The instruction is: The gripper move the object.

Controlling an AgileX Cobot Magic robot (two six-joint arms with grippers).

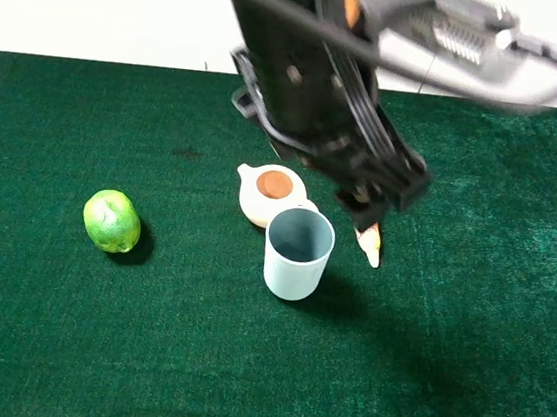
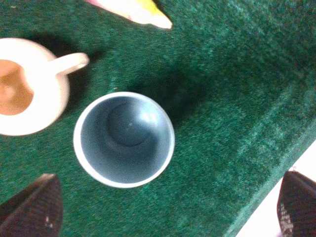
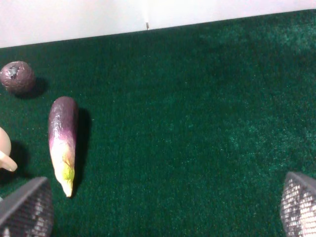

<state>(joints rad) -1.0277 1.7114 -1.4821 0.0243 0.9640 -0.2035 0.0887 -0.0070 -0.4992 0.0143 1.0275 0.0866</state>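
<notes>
The pale blue-green cup [image 1: 299, 253] stands upright and empty on the green cloth, just in front of the cream teapot [image 1: 272, 194]. The large black arm reaches in from the back, and its gripper [image 1: 367, 211] hangs above the cloth just behind and to the right of the cup. In the left wrist view the cup [image 2: 123, 139] is seen from above, and the left gripper [image 2: 165, 212] is open with its black fingertips [image 2: 34, 207] wide apart, touching nothing. The right gripper [image 3: 158, 207] is open and empty over bare cloth.
A green fruit [image 1: 111, 221] lies at the left. A purple and cream eggplant [image 3: 63, 143] lies right of the teapot, its tip [image 1: 368, 245] showing under the arm. A dark round fruit [image 3: 17, 76] lies near the back edge. The teapot [image 2: 27, 86] almost touches the cup.
</notes>
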